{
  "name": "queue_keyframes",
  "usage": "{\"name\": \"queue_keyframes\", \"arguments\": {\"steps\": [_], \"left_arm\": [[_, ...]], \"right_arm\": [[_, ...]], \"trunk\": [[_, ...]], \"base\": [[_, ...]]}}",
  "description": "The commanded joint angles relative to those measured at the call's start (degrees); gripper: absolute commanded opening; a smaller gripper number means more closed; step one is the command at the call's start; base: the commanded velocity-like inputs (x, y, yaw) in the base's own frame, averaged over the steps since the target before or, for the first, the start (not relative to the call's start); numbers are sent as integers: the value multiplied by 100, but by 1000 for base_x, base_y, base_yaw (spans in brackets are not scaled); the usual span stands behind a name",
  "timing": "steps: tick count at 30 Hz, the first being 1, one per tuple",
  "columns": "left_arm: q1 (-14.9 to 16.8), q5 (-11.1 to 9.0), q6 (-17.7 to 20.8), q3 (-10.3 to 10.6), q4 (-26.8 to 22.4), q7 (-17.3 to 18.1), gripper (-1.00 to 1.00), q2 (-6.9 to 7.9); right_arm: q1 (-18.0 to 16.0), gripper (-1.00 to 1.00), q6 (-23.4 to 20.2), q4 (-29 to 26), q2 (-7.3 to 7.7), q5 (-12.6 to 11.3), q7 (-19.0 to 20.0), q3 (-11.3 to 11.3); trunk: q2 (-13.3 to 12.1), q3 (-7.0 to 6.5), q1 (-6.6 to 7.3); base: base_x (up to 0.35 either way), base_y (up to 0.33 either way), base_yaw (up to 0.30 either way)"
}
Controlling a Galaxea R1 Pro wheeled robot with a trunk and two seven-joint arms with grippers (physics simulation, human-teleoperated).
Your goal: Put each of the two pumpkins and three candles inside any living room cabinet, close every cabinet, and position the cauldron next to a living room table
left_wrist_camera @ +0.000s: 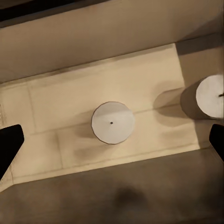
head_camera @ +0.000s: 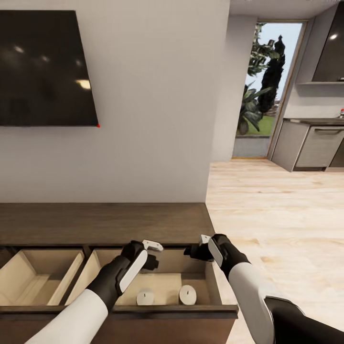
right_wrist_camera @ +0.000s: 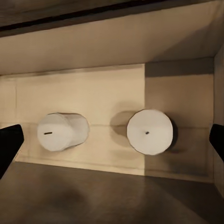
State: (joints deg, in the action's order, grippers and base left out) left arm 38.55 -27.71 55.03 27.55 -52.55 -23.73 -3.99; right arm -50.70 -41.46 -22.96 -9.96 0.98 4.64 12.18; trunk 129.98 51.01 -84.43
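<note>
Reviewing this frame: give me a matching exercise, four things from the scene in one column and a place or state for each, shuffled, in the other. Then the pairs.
Things:
1. candles
2. left tool
3. television
4. left-hand drawer

Places or states:
A. mounted on the wall above the cabinet
B. open, nothing visible inside
C. two standing upright on the pale floor of the open right-hand drawer
D. open, hovering over the right-hand drawer, holding nothing

Pairs: 1-C, 2-D, 3-A, 4-B
</note>
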Motion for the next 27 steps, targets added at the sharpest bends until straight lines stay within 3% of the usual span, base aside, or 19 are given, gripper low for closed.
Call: {"name": "queue_keyframes", "arguments": {"steps": [1,11,21,27], "left_arm": [[4,-57,23,12,-55,-61,100,3],[3,-34,33,5,-171,-77,100,8],[3,-27,34,16,-304,-83,100,13],[3,-26,34,7,-350,-87,100,12]], "right_arm": [[-2,100,-31,-68,-4,15,30,31],[-1,100,-52,-328,-4,16,54,65],[-1,100,-46,-395,-4,8,63,122],[1,100,-46,-401,17,7,63,126]], "trunk": [[-39,-12,23],[-440,-197,243],[-841,-434,463],[-841,-474,463]], "base": [[0,0,0],[0,0,-18],[0,0,-188],[-1,0,-214]]}}
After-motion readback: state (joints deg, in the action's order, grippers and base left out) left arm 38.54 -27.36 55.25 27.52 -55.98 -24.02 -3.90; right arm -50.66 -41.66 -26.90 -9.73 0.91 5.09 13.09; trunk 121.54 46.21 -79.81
